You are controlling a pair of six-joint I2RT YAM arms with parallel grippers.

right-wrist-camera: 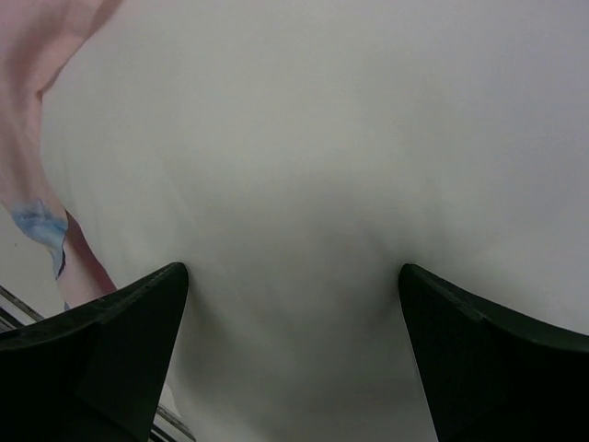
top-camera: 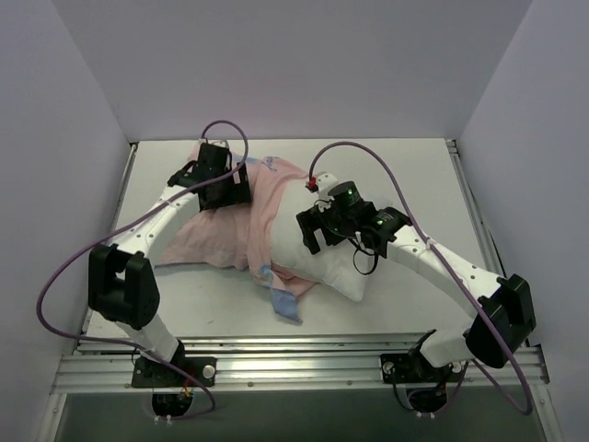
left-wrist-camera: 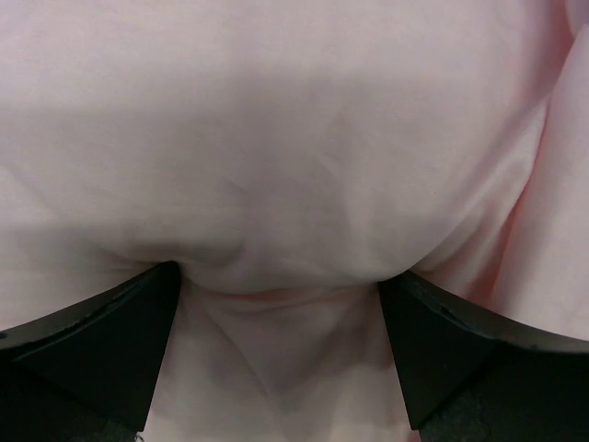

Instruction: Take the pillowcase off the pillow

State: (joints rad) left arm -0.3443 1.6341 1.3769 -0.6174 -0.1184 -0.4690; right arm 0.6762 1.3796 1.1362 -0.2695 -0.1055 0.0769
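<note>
The pillowcase [top-camera: 230,230] is turned pale pink side out and bunched over the left end of the pillow [top-camera: 336,267], with a blue printed edge [top-camera: 286,304] trailing at the front. The white pillow sticks out to the right. My left gripper [top-camera: 226,189] sits on the pink fabric at the far left. In the left wrist view the left gripper [left-wrist-camera: 276,272] has its jaws wide apart and pressed into the pink pillowcase [left-wrist-camera: 294,138]. My right gripper [top-camera: 317,230] rests on the pillow. In the right wrist view the right gripper [right-wrist-camera: 293,272] is wide open against the white pillow [right-wrist-camera: 350,157].
White walls enclose the table [top-camera: 405,170] on three sides. A metal rail [top-camera: 304,354] runs along the near edge by the arm bases. A strip of pink and blue fabric [right-wrist-camera: 41,221] shows at the left of the right wrist view.
</note>
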